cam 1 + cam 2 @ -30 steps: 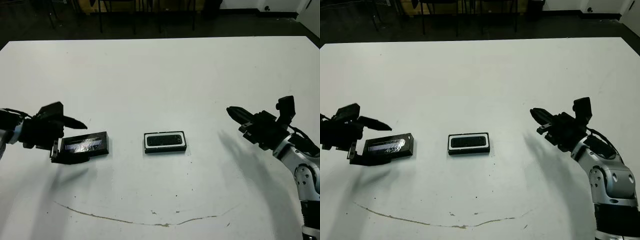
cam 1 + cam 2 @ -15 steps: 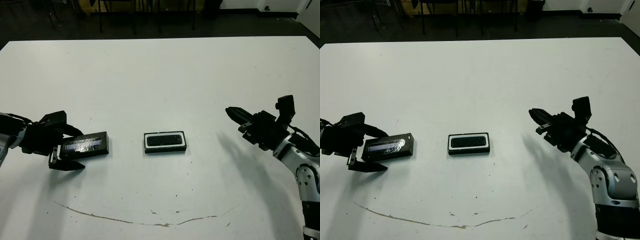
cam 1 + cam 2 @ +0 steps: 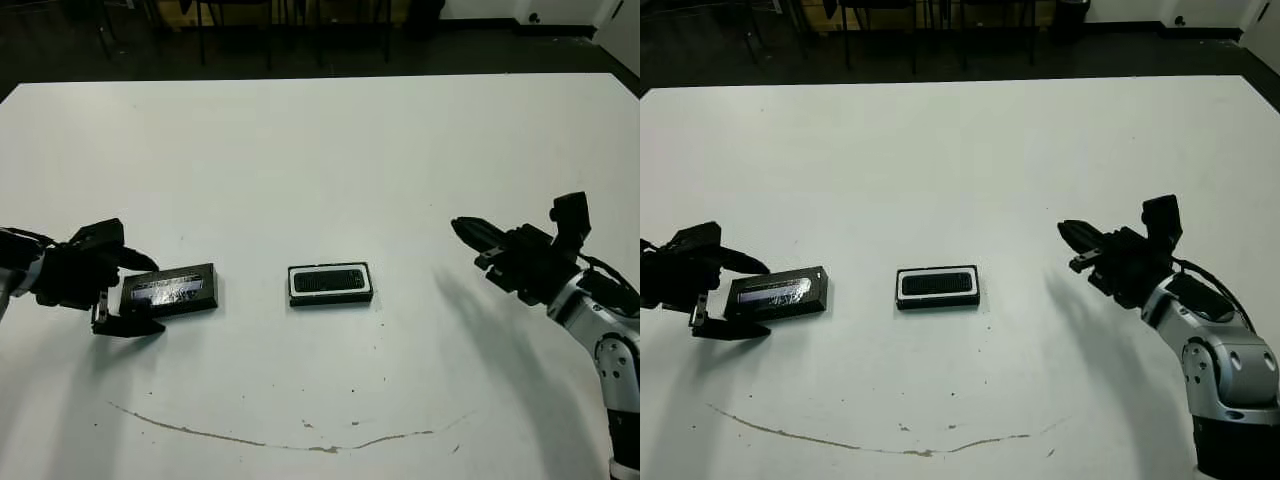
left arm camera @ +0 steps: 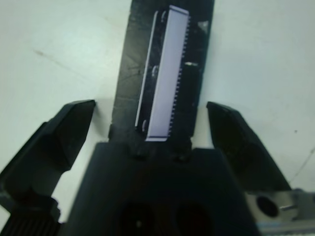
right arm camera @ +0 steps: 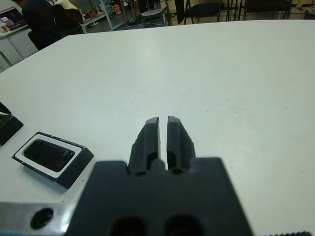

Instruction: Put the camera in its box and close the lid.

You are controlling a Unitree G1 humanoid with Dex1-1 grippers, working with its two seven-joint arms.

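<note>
The lid [image 3: 168, 290], a black slab with a silvery label, lies flat on the white table [image 3: 320, 150] at the left. My left gripper [image 3: 150, 296] is open, one finger on each side of the lid's left end, with gaps to both. In the left wrist view the lid [image 4: 165, 73] runs away from between the spread fingers [image 4: 64, 132]. The box [image 3: 330, 284] sits mid-table, and the camera [image 3: 330, 280] lies inside its white rim. My right gripper [image 3: 462, 229] is shut on nothing, hovering well to the right of the box [image 5: 51, 157].
A thin brownish scratch line [image 3: 300, 440] curves across the table near its front edge. Chair legs and dark floor [image 3: 250, 30] lie beyond the far edge. A person [image 5: 42, 19] sits past the table in the right wrist view.
My left gripper has come down from above the lid and drawn back a little to the left, so its open fingers now flank the lid's end. The right arm has barely moved.
</note>
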